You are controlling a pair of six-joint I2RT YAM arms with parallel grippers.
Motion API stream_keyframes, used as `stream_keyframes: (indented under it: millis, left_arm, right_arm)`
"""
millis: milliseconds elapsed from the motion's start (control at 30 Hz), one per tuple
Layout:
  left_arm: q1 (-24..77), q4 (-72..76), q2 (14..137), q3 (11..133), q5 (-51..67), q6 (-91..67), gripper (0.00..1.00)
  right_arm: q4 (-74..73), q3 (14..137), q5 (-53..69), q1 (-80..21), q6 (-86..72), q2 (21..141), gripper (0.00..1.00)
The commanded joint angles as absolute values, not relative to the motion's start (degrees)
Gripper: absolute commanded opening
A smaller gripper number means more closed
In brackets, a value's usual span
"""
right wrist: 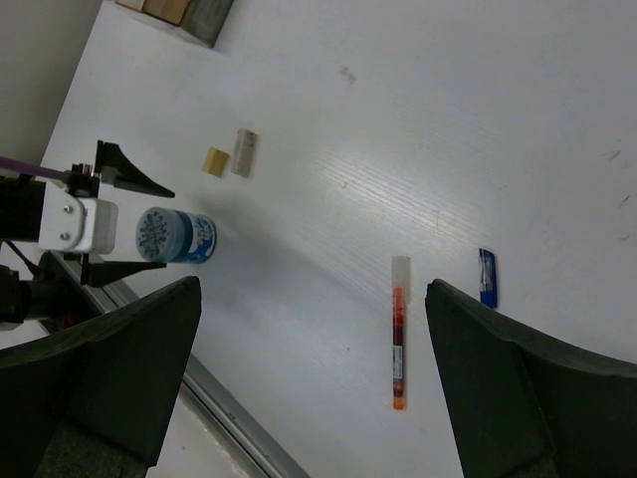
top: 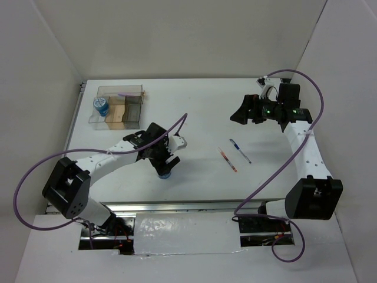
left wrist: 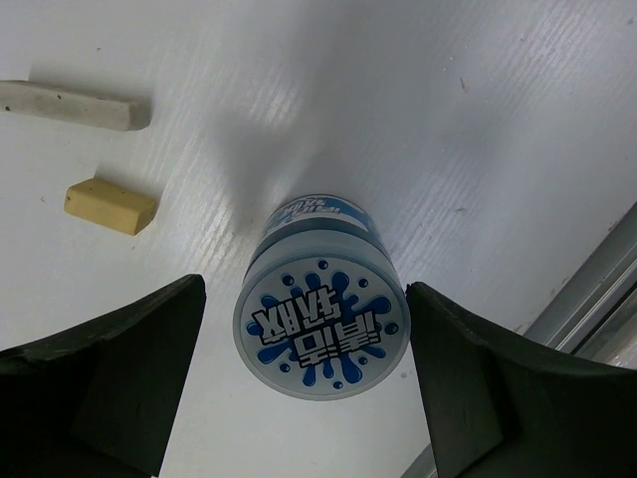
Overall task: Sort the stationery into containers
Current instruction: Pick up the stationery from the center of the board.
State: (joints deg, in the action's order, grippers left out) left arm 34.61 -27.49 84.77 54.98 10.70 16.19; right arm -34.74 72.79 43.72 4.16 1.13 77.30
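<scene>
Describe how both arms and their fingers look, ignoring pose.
Both arms have white links and boxy black joint housings: left arm, right arm. A thin purple cable loops along each one. The right arm's wrist shows small green lights. The fingers are matte black, broad and wedge-shaped on both arms, with no visible markings.
</scene>
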Motion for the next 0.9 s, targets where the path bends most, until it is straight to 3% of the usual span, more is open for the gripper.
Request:
stream_keyframes:
  millis: [0, 200, 500, 733, 867]
  left_arm:
    - [34.7, -28.3, 83.3, 55.7, 9.0, 16.1, 0.94]
    - [34.7, -29.3, 81.7, 55.2, 9.1, 16.0, 0.92]
    - [34.0, -32.4, 82.6, 56.4, 11.2, 16.6, 0.62]
    - [30.9, -33.1, 80.9, 57.4, 11.7, 16.9, 0.5]
    - [23.1, -36.1, 79.2, 61.8, 14.0, 16.5, 0.42]
  right_arm:
    - [-33.1, 72.9, 45.2, 4.6, 0.9, 77.7, 1.0]
    - [-32.8, 72.5, 45.4, 4.5, 0.7, 78.0, 1.0]
    - [-32.6, 72.1, 45.0, 4.6, 0.7, 78.0, 1.0]
    - [-32.6, 71.7, 45.2, 4.7, 0.9, 78.0, 1.0]
    - [-32.7, 71.5, 45.3, 4.4, 1.0, 78.2, 1.0]
